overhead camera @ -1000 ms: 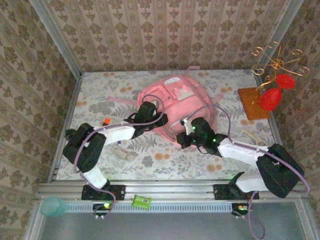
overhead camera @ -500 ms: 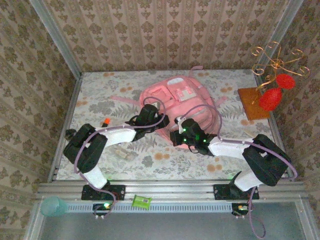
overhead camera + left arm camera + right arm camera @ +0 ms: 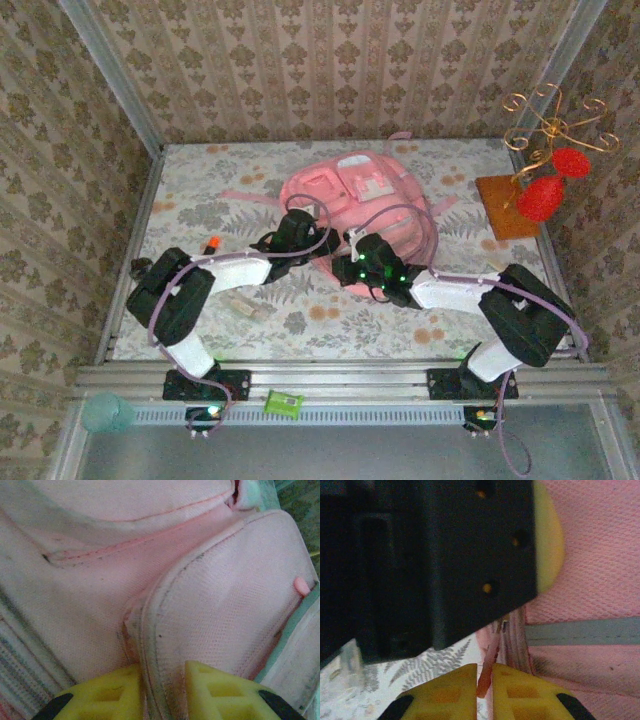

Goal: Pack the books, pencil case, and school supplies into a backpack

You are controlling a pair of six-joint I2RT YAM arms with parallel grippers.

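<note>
backpack lies flat mid-table, slightly far of centre, with both arms converged on its near-left edge. left gripper is clamped across a piped seam on a pocket flap: fabric fills the gap between the yellow pads, so it reads as a grasp on the pack, acting as an anchor. right gripper is nearly closed, with a thin orange-pink zip pull pinched between its fingers. The left gripper's black body sits just beside it, almost touching. Key relation: the grey zip tape runs off sideways from the pull across the pink mesh, away from the left arm's hold. So the pull probably has to travel along that line, away from the anchor, while the left keeps the fabric taut. Risks are the tab slipping out of a light pinch and the two wrists fouling each other at this spacing. Packing itself hasn't started, judging by the loose items: marker with orange cap and beige block lie on the table, left of the pack, well apart from it and nearer the left arm. The marker's long axis points roughly away from the arm bases.
</note>
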